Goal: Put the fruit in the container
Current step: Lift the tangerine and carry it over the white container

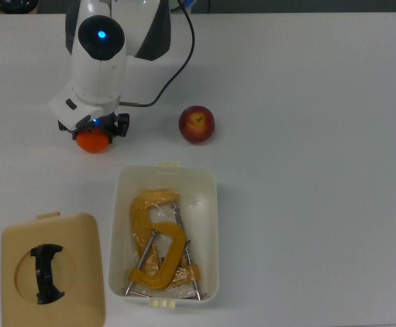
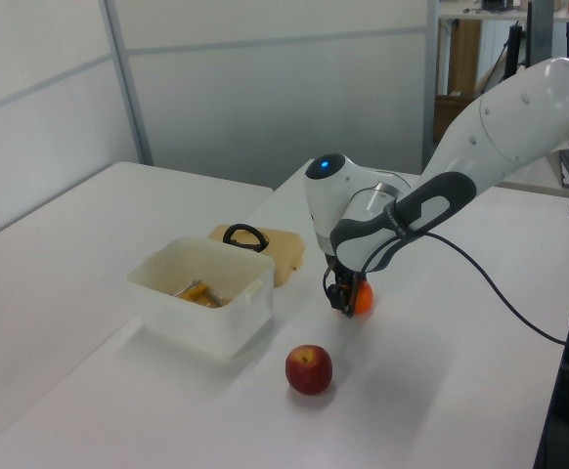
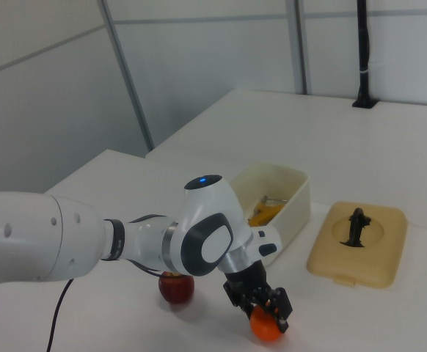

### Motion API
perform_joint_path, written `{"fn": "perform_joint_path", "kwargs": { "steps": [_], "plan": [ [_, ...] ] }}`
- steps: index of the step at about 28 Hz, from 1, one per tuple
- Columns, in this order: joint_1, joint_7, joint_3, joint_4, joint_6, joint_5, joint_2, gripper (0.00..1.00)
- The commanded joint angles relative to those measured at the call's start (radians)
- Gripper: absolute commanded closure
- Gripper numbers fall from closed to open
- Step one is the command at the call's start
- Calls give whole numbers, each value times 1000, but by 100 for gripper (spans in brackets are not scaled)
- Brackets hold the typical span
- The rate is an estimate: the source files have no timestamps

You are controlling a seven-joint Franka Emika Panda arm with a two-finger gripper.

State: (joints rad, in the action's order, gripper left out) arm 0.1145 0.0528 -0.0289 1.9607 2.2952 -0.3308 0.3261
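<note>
The orange mandarin (image 1: pixel 93 142) rests on the white table, partly covered by my gripper (image 1: pixel 92 131), which has come down over it. The fingers stand open on either side of the fruit; whether they touch it I cannot tell. In the left view the mandarin (image 2: pixel 363 299) peeks out behind the gripper (image 2: pixel 347 298); in the right view the mandarin (image 3: pixel 266 327) shows beneath the gripper (image 3: pixel 265 308). The dark red apple (image 1: pixel 196 124) lies apart, toward the top view's right. The white tub (image 1: pixel 120 204) sits below both fruits in the top view.
Two yellow clamps (image 1: pixel 158 235) lie inside the tub. A tan lid (image 1: pixel 21 255) with a black handle (image 1: pixel 47 272) lies to the tub's left in the top view. The arm's black cable (image 1: pixel 177 54) trails above the apple.
</note>
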Motion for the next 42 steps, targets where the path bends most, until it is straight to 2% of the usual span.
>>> {"fn": "perform_joint_path", "kwargs": {
  "steps": [1,3,4,5,9,10,12,14,16,20,25,26,30,31,32,33,34,35,42],
  "plan": [
    [4,24,-3,9,15,9,-59,100],
    [8,19,-5,-2,13,39,-79,100],
    [10,18,-5,-22,3,85,-93,100],
    [10,18,-5,-40,-11,111,-94,100],
    [7,24,1,-152,-101,206,-87,100],
    [4,28,4,-205,-130,254,-79,100],
    [-1,35,6,-239,-134,301,-76,100],
    [-13,54,7,-253,-131,335,-71,100],
    [-39,99,7,-282,-123,346,-64,100],
    [-71,171,7,-341,-94,348,-18,100],
    [-147,349,6,-355,107,311,56,100],
    [-168,411,4,-353,180,273,79,100],
    [-191,556,6,-355,245,156,120,100],
    [-194,615,6,-361,251,97,137,100],
    [-196,639,6,-365,253,70,143,91],
    [-196,656,6,-367,253,49,148,73],
    [-197,668,6,-367,251,33,152,45],
    [-197,685,6,-367,251,21,154,0],
    [-197,679,7,-365,244,27,130,0]
  ]
}}
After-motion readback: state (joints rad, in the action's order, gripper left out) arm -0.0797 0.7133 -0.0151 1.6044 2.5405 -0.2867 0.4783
